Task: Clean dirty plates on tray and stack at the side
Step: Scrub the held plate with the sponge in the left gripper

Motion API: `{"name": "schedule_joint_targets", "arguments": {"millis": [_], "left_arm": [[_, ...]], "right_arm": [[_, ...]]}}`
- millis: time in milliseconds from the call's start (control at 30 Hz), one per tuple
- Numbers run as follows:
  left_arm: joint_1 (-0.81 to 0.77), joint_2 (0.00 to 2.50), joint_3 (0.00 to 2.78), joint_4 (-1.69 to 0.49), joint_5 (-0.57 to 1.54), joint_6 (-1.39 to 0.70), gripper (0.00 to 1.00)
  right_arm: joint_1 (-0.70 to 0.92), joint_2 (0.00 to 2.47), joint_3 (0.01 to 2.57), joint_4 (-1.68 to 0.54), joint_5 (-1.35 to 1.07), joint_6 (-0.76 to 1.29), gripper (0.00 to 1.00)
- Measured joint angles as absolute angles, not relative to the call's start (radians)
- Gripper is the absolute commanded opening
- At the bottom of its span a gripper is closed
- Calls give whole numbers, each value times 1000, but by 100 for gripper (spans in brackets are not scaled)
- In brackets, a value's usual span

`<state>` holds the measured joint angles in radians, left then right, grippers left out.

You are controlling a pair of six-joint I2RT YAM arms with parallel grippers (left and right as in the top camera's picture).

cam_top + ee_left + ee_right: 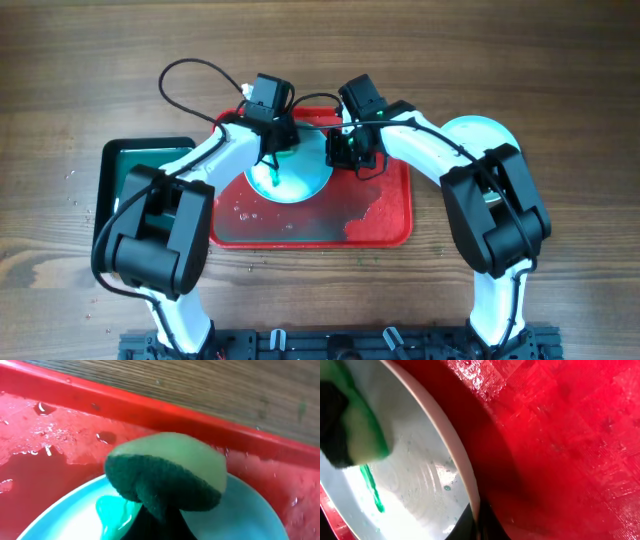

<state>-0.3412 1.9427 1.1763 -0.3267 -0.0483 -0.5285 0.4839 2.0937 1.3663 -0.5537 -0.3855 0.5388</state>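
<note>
A pale plate (pixel 300 182) with an aqua rim lies on the red tray (pixel 385 215), with a teal-green streak on it (pixel 371 487). My left gripper (pixel 272 150) is shut on a green-and-yellow sponge (pixel 165 475) and presses it onto the plate (pixel 65 520) near the tray's far rim (pixel 150 410). My right gripper (pixel 352 152) is shut on the plate's right rim (pixel 465 470); its fingers (pixel 480 522) pinch the edge, and the sponge (pixel 350 425) shows at the upper left. Another pale mint plate (pixel 480 135) sits on the table right of the tray, partly hidden by my right arm.
A smaller black tray (pixel 125 165) with green liquid stands left of the red tray, partly under my left arm. The red tray floor (pixel 560 435) is wet, with puddles and drops (pixel 45 407). Wooden table (pixel 560 80) lies all around.
</note>
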Motion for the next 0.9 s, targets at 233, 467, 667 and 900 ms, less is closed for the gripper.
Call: {"name": "schedule_joint_targets", "arguments": {"millis": [233,467,667,900], "left_arm": [[-353,1957,1187,-348,-119,-384,4],[-334,1949,1234,-625,41,-63,4],[-330,1948,1217,-786,364,183,4],[-362,1935,1211,-748,201,44,4]], "right_arm": [[484,2094,1366,-547,-385,546,4],[488,2094,1367,-557,-390,537,4],[488,2094,1366,-557,-392,533,4],[489,2095,1366,-551,-392,540,4]]}}
